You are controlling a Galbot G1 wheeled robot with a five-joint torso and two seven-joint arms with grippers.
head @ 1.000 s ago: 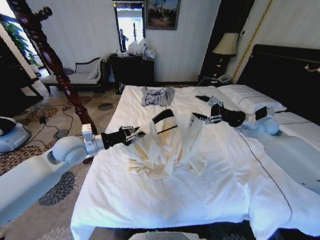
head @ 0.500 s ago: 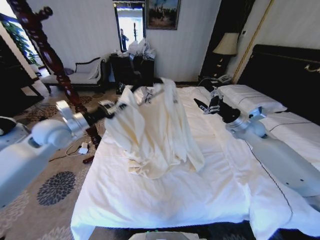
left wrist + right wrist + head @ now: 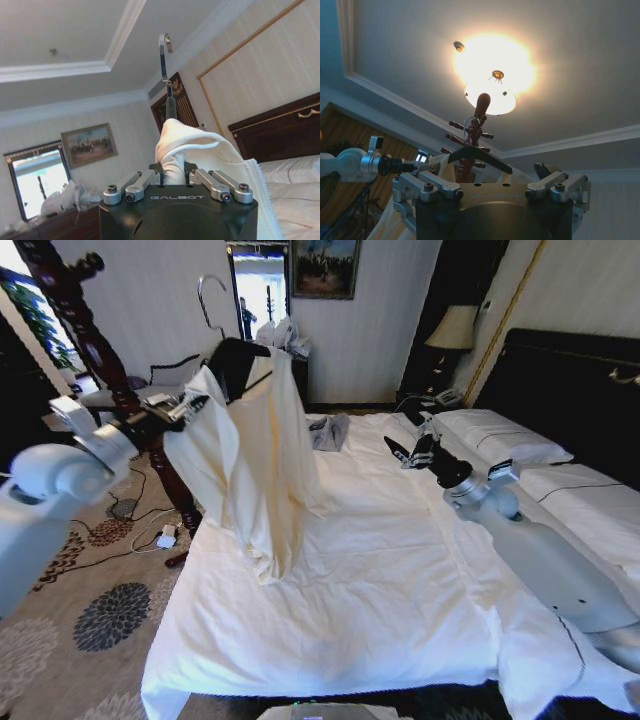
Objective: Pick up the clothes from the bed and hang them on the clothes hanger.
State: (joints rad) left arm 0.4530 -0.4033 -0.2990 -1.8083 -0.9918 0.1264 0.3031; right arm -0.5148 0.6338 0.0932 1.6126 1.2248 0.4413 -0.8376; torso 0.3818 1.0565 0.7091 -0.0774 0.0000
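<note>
Hanging item: the clothes (image 3: 258, 455), cream and wrinkled, draped on the clothes hanger (image 3: 232, 358) and dangling below the left hand, lower hem touching the bed (image 3: 380, 600) near its left edge.
Clothes hanger: black, shoulder-shaped, silver hook (image 3: 163, 55) pointing up above the left hand.
Left hand (image 3: 178, 410): raised beside the bed, fingers (image 3: 220, 184) clamped on a fold of the cream fabric at the garment's shoulder.
Right hand (image 3: 412, 448): held over the bed, well apart from the garment, fingers spread wide, nothing between them.
Grey-blue garment (image 3: 328, 430): lying on the bed between the two hands, farther back.
</note>
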